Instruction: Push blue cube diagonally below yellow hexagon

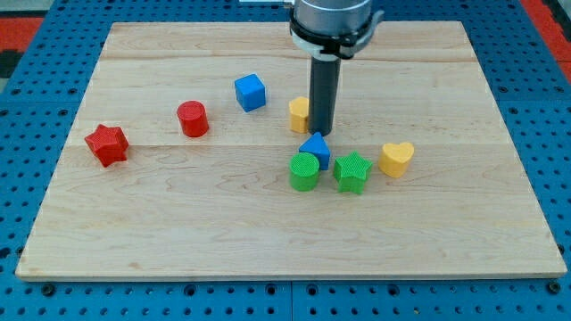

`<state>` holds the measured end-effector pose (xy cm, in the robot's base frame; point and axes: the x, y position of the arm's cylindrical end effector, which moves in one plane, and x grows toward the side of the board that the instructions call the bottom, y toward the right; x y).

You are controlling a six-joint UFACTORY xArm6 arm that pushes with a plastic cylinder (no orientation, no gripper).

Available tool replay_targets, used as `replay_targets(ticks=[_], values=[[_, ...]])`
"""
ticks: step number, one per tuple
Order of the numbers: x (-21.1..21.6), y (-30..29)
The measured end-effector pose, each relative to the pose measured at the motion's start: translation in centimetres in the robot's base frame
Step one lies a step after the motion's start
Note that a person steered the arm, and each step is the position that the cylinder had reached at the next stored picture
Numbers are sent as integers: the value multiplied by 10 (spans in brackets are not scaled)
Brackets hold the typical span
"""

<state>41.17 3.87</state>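
The blue cube (251, 92) sits on the wooden board (178, 223) left of centre, near the view's top. The yellow hexagon (299, 114) stands to its right and slightly lower, partly hidden behind my rod. My tip (320, 134) rests on the board right beside the yellow hexagon, on its right side, just above a blue triangular block (315, 149). The tip is well to the right of the blue cube, not touching it.
A green cylinder (304, 171) and a green star (352, 171) sit below the blue triangular block. A yellow heart (396, 158) lies to the right. A red cylinder (192, 118) and a red star (107, 144) lie at the left.
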Motion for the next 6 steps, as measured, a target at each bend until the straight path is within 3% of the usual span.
replay_targets(ticks=[1, 5, 6], values=[[-2, 11], [99, -104], [117, -93]])
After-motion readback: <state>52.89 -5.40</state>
